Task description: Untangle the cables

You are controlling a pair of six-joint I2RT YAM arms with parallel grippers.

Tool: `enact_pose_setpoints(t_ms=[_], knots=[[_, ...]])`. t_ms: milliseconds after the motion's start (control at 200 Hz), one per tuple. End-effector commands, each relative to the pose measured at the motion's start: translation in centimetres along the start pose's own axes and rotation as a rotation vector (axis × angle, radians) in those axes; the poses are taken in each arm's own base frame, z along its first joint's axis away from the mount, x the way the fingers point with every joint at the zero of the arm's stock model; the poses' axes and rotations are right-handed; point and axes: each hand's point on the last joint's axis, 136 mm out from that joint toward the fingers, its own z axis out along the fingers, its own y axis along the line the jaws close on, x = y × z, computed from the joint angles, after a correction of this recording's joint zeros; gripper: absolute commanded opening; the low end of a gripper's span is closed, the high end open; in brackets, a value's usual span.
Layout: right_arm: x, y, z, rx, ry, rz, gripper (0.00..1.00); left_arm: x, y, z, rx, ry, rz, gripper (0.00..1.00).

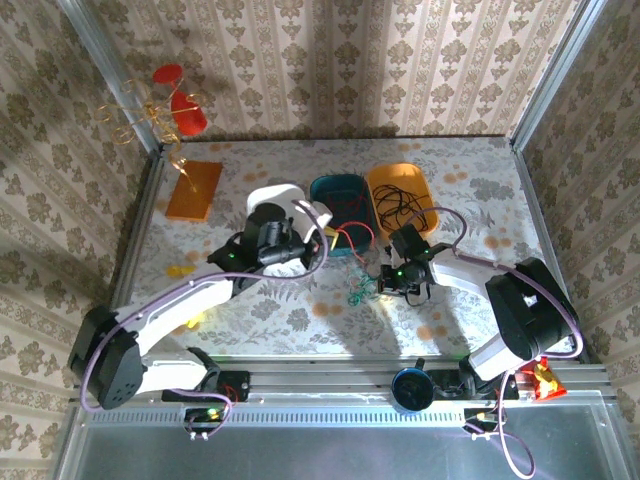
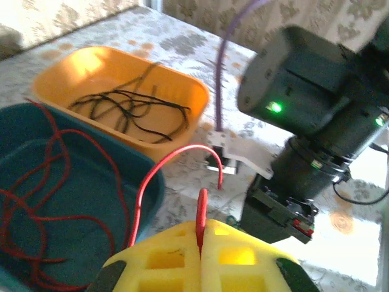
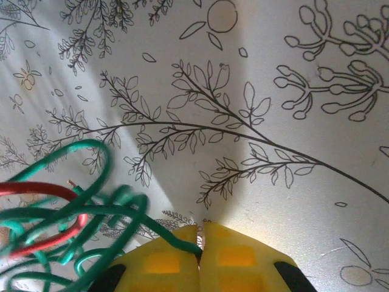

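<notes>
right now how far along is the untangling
Done: the black cable lies alone in the orange tray. In hand: left gripper pinches the red cable, right gripper the green cable. Left: red and green are looped together on the table.

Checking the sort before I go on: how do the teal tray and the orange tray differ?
The teal tray holds red cable; the orange tray holds black cable. Red cable lies inside the teal tray, another is pinched in the shut left gripper; the black cable lies inside the orange tray. Both are rounded tubs, side by side.
</notes>
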Motion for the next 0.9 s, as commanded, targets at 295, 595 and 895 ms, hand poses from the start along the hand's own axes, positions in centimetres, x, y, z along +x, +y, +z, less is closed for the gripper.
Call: enact_pose_setpoints(t_ms=[295,595,895], knots=[[1.6,-3.0,0.7,0.084,0.035,0.069,0.05,-9.2,4.2,-7.1,-0.104,-0.266,-0.034,0.0],[1.6,-3.2,0.6,0.084,0.028,0.074,0.05,-12.9,6.6,-10.5,-0.16,-0.367,-0.013,0.0],[1.5,-3.0,0.4,0.076,0.015,0.07,0.05,-12.3,5.4,-7.6,-0.012,-0.377,-0.123,0.0]])
